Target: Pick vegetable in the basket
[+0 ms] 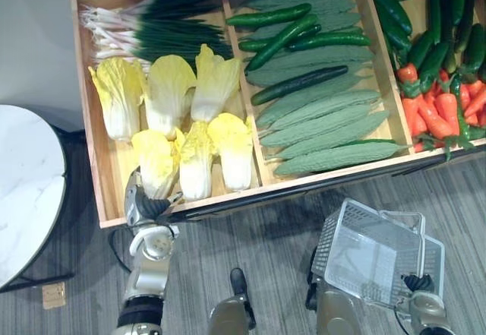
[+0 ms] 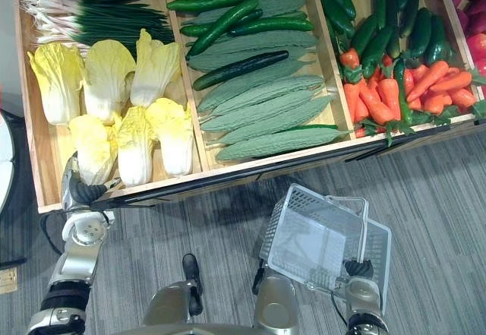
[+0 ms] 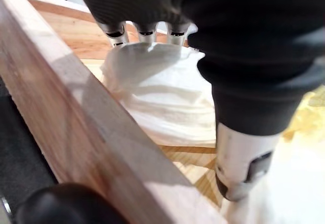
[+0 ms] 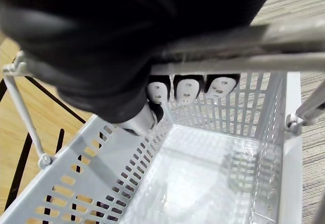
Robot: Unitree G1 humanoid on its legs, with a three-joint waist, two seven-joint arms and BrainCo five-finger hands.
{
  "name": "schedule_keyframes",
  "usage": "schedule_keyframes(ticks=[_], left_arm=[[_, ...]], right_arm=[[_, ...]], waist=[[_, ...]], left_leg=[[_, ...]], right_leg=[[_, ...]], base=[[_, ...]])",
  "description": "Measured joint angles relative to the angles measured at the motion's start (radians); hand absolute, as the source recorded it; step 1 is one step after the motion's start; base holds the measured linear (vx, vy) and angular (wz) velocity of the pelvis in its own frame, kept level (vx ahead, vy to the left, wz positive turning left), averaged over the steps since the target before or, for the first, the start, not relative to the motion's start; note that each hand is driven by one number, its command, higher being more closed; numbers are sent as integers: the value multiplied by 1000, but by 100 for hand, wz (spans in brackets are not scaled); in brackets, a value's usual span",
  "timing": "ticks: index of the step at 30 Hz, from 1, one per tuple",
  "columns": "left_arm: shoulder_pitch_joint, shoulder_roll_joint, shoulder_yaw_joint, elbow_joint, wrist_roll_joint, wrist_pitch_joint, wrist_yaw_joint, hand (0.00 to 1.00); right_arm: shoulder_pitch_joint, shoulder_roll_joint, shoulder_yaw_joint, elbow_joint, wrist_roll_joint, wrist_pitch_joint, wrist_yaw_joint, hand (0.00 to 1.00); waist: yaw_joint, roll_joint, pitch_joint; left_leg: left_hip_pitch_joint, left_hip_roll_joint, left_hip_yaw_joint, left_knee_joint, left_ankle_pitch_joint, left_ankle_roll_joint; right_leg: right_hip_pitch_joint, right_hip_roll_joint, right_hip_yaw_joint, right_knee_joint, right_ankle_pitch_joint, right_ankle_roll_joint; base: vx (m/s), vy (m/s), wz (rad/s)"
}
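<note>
Several yellow napa cabbages lie in the left compartment of a wooden crate (image 1: 97, 191). My left hand (image 1: 144, 204) reaches over the crate's front left corner onto the nearest cabbage (image 1: 156, 164). In the left wrist view its fingers (image 3: 147, 32) reach down along the far side of the cabbage's white base (image 3: 162, 102), and the thumb (image 3: 244, 158) stands beside it with a gap of bare wood between. My right hand (image 1: 418, 283) is curled round the handle (image 4: 228, 61) of an empty white plastic basket (image 1: 338, 229), which hangs over the floor in front of the crate.
Green onions (image 1: 159, 27) lie behind the cabbages. Cucumbers (image 1: 292, 31) and bitter gourds (image 1: 326, 126) fill the middle compartment; green peppers (image 1: 425, 39) and carrots (image 1: 440, 111) the right one. A round white table (image 1: 26, 191) stands left of the crate.
</note>
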Motion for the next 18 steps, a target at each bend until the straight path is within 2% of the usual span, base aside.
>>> schedule_keyframes(ticks=[5, 10, 11, 14, 18], left_arm=[[-6, 0, 9, 14, 0, 2, 4, 0], [-97, 26, 70, 165, 0, 6, 23, 0], [-129, 48, 85, 218, -1, 15, 29, 100], [-190, 109, 104, 335, -2, 24, 35, 100], [-210, 129, 102, 369, -1, 23, 39, 100]], right_arm=[[0, 0, 1, 0, 0, 0, 0, 100], [-5, 0, 3, 0, 0, 1, 0, 100], [-5, 0, 8, 0, 0, 2, 0, 100], [-10, -1, 28, 0, 0, 1, 0, 100], [-19, -2, 32, 1, -1, 1, 0, 100]], waist=[[-4, 0, 0], [-4, -3, 2], [-5, -5, 3], [-5, -12, 8], [-5, -13, 9]], left_leg=[[0, 0, 2, 0, -1, -1], [-2, 0, 15, 0, -4, -1], [-1, 0, 20, 0, -4, -2], [-2, 2, 29, 0, -5, -2], [1, 3, 35, 0, -5, -3]], right_leg=[[-2, 1, 3, 0, 1, 0], [-6, 6, 19, -19, 15, 0], [-6, 7, 23, -22, 16, 2], [-7, 13, 31, -37, 27, -1], [-8, 15, 37, -37, 28, -1]], base=[[-1, -2, -1], [-9, -10, -9], [-16, -14, -11], [-13, -13, -10], [-12, -12, -5]])
